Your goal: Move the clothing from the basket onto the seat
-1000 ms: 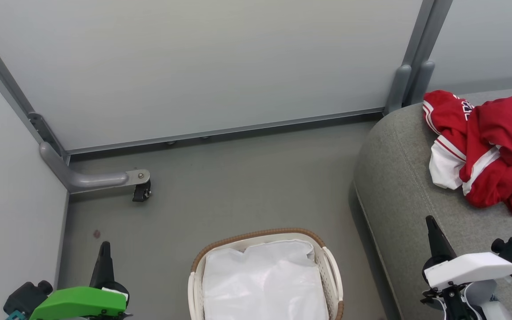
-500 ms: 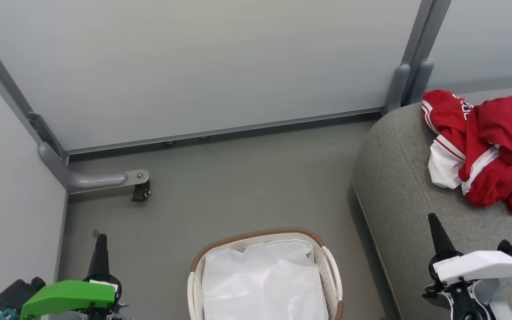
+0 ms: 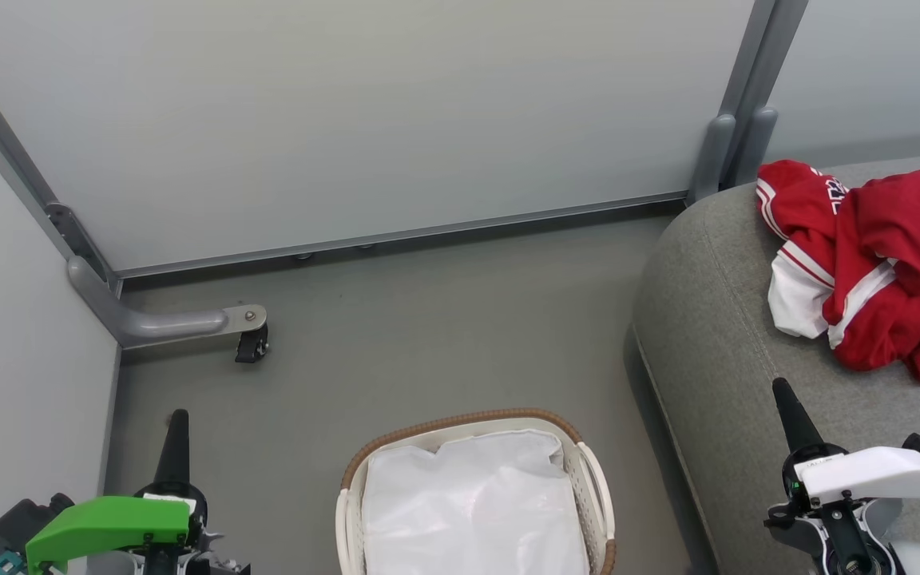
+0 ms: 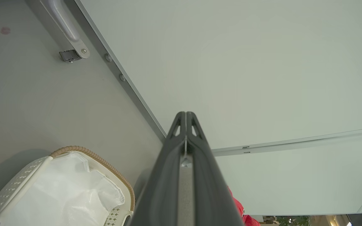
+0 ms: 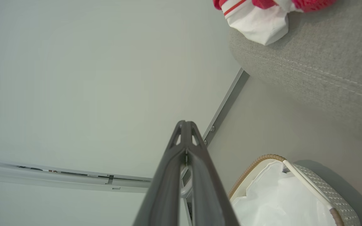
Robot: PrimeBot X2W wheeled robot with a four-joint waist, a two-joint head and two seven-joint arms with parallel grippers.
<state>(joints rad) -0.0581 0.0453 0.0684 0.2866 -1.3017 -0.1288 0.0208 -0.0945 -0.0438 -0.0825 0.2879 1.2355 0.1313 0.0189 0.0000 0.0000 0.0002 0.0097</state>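
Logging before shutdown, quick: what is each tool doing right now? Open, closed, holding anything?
Left tool: closed, holding nothing.
Right tool: closed, holding nothing.

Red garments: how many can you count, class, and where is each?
2. The striped jersey lies on the seat near the wall; the plain red shirt is heaped against its right side. The basket shows a white liner, which could hide more.

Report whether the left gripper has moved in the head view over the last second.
Yes. The green-shelled, dark-fingered left gripper has shifted up and slightly left in the view, its tip closer to the fixed grey metal castor foot.
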